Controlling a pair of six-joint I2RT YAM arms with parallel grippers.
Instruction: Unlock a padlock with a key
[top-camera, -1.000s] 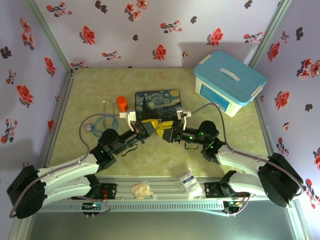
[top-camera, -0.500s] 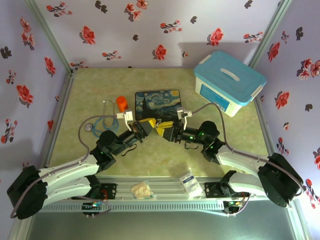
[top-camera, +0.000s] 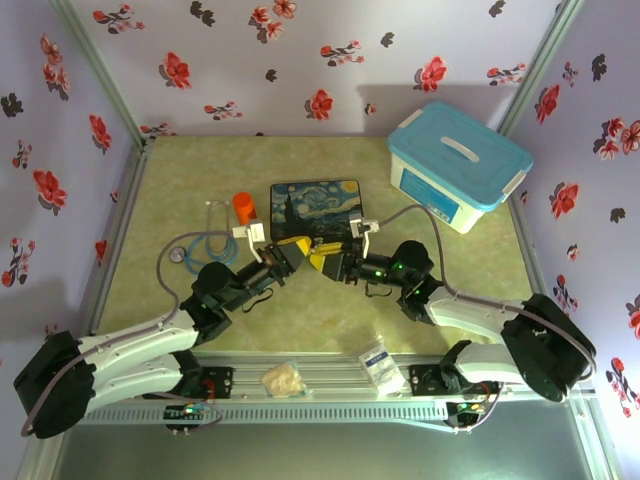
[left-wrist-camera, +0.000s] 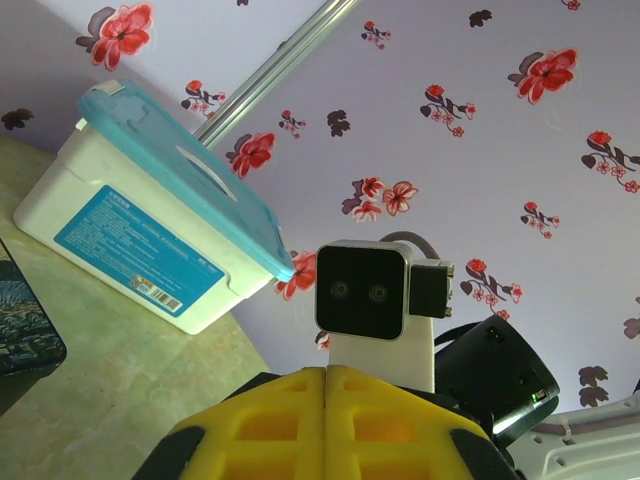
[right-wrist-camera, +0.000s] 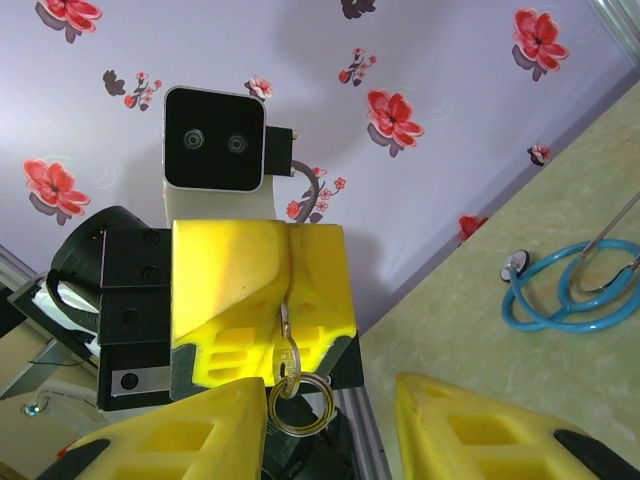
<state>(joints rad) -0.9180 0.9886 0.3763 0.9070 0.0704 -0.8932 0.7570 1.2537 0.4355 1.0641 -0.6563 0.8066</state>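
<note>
Since a second ago, we see right arm barely moved, so yellow-fingered right gripper (right-wrist-camera: 335, 420) still meets yellow-fingered left gripper (left-wrist-camera: 326, 410) nose to nose, just on near side of flat box painted with swirling night sky (top-camera: 315, 205). Left fingers clenched on small thin metal key (right-wrist-camera: 286, 345). Its wire ring (right-wrist-camera: 300, 400) hangs between right fingers, which stand apart, gripping nothing. White plastic tub with turquoise lid (top-camera: 458, 165) sits far right, lid on, contents hidden from us.
</note>
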